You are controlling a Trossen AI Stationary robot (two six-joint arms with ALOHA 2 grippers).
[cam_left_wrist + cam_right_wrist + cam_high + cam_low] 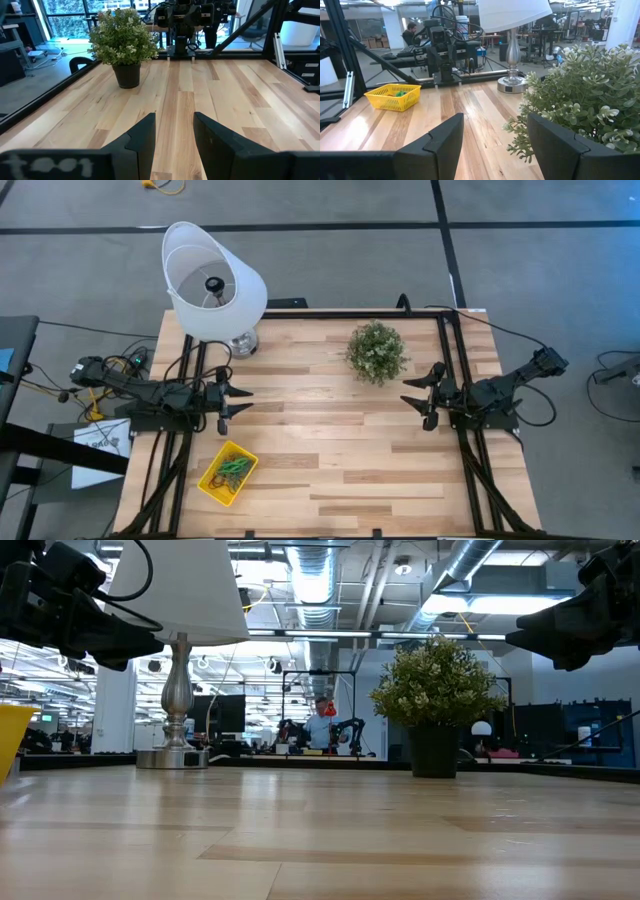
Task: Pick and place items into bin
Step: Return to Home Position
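The yellow bin stands on the table near its front left corner and also shows in the right wrist view. Small thin loops, mostly green, lie inside it. My left gripper hovers open above the table's left side, just beyond the bin, pointing toward the right edge; nothing is between its fingers. My right gripper hovers open over the right side, pointing toward the left edge, with nothing between its fingers.
A white-shaded lamp on a silver base stands at the far left corner. A small green potted plant stands right of centre toward the far edge, close to my right gripper. Bare wood lies between the two grippers.
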